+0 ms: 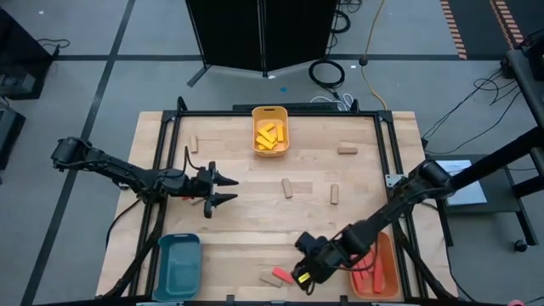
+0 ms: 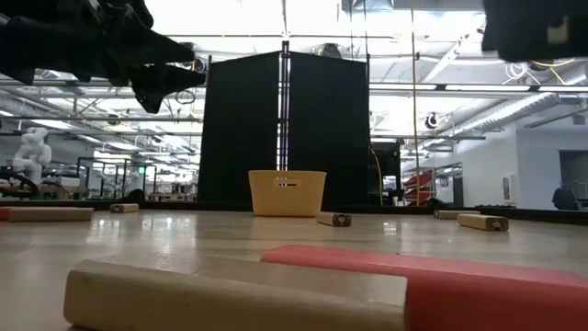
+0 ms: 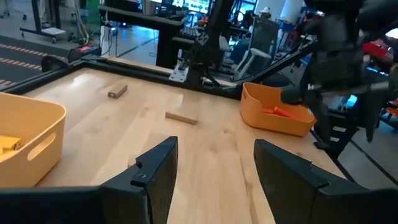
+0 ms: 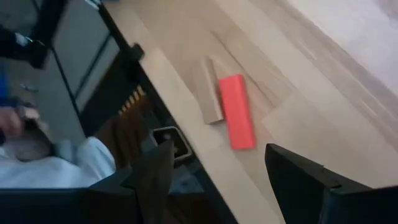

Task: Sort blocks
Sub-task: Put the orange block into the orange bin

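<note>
1. Right hand (image 1: 303, 274), released and empty, is hovering over the red block (image 4: 236, 111) at the tabletop's (image 1: 255, 246) six o'clock edge.
2. Left hand (image 1: 228, 189), also released, is waiting near nine o'clock.
3. Advice: straddling only red, avoiding the touching tan block (image 4: 208, 90).

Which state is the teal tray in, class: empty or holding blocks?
Empty. The high view shows only bare teal floor inside the teal tray; no block lies in it.
</note>
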Robot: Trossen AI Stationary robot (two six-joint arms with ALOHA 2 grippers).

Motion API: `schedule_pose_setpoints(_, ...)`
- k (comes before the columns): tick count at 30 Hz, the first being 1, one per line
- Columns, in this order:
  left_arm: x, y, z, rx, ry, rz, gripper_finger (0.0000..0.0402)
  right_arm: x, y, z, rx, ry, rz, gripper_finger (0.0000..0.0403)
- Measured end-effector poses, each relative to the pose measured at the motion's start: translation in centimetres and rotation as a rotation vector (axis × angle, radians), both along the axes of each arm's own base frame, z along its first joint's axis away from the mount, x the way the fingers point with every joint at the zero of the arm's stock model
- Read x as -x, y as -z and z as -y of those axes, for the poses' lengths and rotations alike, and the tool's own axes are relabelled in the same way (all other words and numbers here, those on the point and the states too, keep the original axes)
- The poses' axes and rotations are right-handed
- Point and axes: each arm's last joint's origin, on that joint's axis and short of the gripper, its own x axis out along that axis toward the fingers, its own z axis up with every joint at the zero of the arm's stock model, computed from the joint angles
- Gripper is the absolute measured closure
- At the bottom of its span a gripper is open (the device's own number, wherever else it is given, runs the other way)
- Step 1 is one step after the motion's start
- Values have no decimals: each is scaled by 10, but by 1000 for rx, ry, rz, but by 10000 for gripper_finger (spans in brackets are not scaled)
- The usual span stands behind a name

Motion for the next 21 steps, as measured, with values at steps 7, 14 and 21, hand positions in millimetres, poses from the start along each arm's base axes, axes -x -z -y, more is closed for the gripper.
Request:
schedule_pose_setpoints(7,0,0,0,0,0,-2,194,-24,-1,1,60,-111,42,170)
schedule_pose_setpoints(14,0,1,0,-2,0,-7,194,-46,21,-6,205,-259,57,170)
schedule_pose_setpoints(21,0,1,0,-23,2,-10,194,-51,51,-15,209,-318,-2,170)
